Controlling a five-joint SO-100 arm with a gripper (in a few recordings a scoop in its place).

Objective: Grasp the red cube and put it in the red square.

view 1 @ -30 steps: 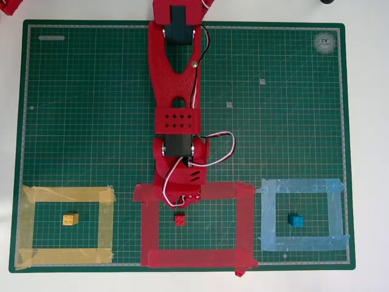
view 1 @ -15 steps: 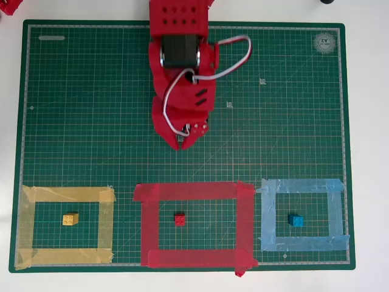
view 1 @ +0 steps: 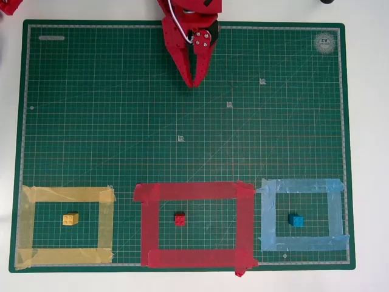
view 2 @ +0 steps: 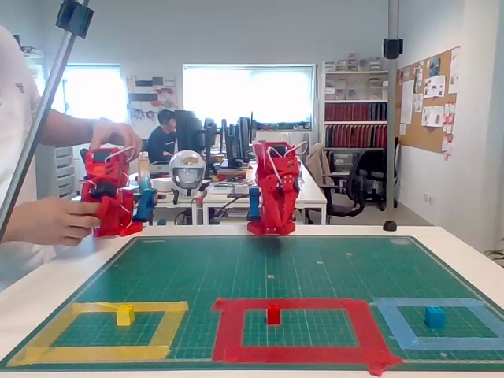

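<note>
gripper (view 1: 194,83) empty, jaws closed, above mat (view 1: 91,121)

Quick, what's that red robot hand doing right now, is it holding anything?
Hand: closed, fingertips together, holding nothing. It hangs over the far end of the mat, while the red cube lies apart inside the red square.

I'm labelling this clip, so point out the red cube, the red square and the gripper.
red cube (view 1: 179,219), overhead view, top face.
red square (view 1: 188,191), overhead view, its top tape strip.
gripper (view 1: 194,82), overhead view, between the fingertips.
</note>
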